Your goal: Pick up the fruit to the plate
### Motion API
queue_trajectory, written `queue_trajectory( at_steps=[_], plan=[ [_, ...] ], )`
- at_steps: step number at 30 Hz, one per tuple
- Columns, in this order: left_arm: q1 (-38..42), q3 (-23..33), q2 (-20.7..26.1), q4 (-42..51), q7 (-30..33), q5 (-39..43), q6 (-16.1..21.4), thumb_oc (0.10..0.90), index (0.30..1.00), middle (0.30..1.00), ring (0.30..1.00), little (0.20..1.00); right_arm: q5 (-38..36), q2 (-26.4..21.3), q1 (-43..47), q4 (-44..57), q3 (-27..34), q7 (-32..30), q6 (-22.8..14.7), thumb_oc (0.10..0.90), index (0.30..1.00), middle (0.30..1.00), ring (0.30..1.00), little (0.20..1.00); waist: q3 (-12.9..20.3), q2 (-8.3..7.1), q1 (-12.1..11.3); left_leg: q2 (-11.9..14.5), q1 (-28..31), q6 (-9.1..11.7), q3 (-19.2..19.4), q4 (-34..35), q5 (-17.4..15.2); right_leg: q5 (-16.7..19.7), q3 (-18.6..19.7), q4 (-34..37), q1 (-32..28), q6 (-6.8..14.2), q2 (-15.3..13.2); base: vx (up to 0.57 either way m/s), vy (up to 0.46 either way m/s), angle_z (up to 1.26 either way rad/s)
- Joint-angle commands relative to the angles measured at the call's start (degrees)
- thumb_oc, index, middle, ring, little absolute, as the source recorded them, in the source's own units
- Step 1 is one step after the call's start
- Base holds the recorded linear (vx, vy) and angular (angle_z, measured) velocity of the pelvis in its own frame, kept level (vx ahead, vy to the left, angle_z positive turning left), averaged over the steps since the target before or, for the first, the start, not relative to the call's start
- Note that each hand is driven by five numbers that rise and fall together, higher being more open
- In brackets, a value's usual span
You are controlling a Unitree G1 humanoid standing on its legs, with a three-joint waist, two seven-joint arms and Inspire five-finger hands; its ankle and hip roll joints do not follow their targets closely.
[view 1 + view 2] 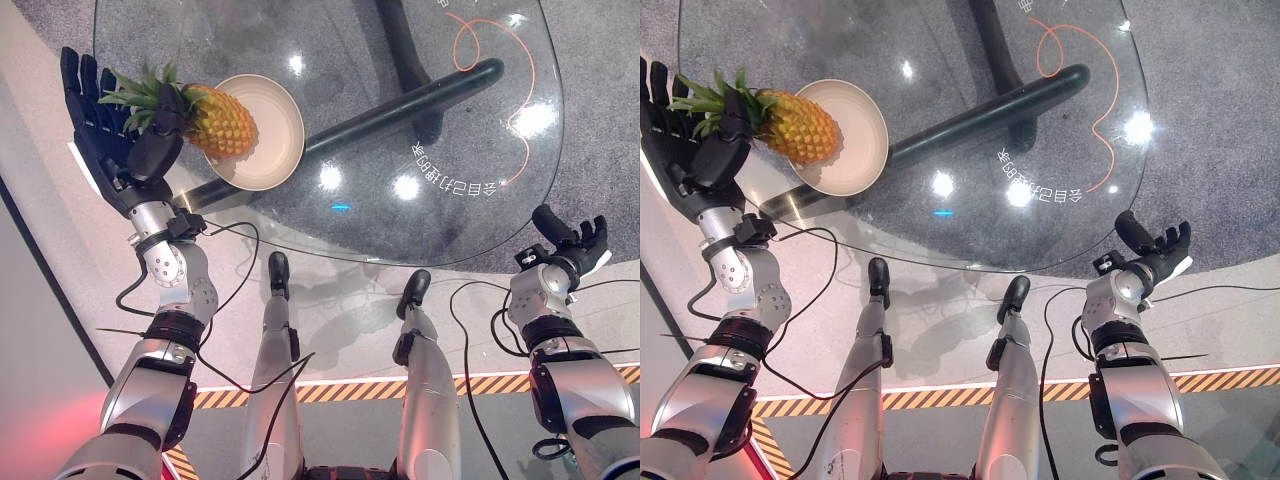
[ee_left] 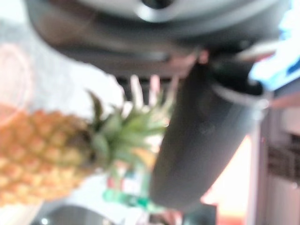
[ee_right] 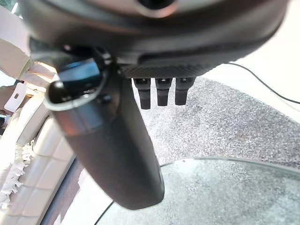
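Note:
A yellow pineapple [image 1: 222,120] lies on its side in the cream plate [image 1: 288,125] at the near-left part of the round glass table. Its green crown points at my left hand [image 1: 100,120]. That hand stands at the table's left edge with its fingers straight, the crown resting against the palm. In the left wrist view the thumb [image 2: 197,140] stands beside the crown leaves and the pineapple [image 2: 37,154], not closed round them. My right hand [image 1: 570,245] hovers off the table's near-right edge, fingers relaxed, holding nothing.
Under the glass table [image 1: 400,262] a dark tubular base bar [image 1: 420,100] runs diagonally from beneath the plate toward the far right. An orange printed line loops on the glass. Grey carpet lies below.

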State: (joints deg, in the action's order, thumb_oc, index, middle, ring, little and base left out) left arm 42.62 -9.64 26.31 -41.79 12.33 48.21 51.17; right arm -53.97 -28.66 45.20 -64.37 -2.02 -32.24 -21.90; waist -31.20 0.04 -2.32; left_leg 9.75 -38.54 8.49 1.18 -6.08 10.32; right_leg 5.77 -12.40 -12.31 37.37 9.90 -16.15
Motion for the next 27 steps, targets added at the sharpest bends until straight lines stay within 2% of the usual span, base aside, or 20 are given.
queue_trajectory(
  at_steps=[1,21,24,27],
  plan=[
    [4.80,3.20,3.02,3.08,-2.77,-1.28,4.06,0.800,0.900,0.900,0.900,0.900,0.87,-3.15,-1.02,-0.42,2.53,-0.67,-4.48,0.800,0.900,0.900,0.900,0.900,1.40,-2.37,-0.90,-1.59,2.20,-2.16,-0.09,-5.81,-8.22,-2.25,-0.35,-1.08,-1.56,0.18,1.95,0.00,0.000,0.00],
    [2.17,3.51,1.70,7.74,-9.28,1.82,2.75,0.800,0.900,0.900,0.900,0.900,1.67,-3.23,-3.03,0.20,4.33,-0.79,-3.97,0.800,0.900,0.900,0.900,0.900,1.40,-0.91,-1.56,-1.87,5.42,-2.34,0.65,-6.30,-9.13,-3.76,-0.80,-2.60,-4.50,0.36,0.77,0.00,0.000,0.00],
    [0.90,4.76,1.34,8.98,-10.74,5.06,2.17,0.800,0.900,0.900,0.900,0.900,2.09,-3.00,-4.30,0.24,4.82,-0.44,-3.83,0.800,0.900,0.900,0.900,0.900,1.40,-0.69,-1.63,-1.67,7.07,-2.21,1.21,-5.73,-9.16,-4.08,-0.78,-2.50,-5.88,0.35,0.63,0.00,0.000,0.00],
    [-1.53,6.09,1.28,10.11,-10.78,3.11,1.08,0.800,0.900,0.900,0.900,0.900,3.52,-1.82,-7.12,0.82,5.58,0.60,-4.42,0.800,0.900,0.900,0.900,0.900,1.40,-0.56,-1.73,-1.71,10.19,-2.08,1.62,-4.44,-8.96,-4.09,-0.71,-1.93,-8.59,0.64,0.48,0.00,0.000,0.00]
  ],
)
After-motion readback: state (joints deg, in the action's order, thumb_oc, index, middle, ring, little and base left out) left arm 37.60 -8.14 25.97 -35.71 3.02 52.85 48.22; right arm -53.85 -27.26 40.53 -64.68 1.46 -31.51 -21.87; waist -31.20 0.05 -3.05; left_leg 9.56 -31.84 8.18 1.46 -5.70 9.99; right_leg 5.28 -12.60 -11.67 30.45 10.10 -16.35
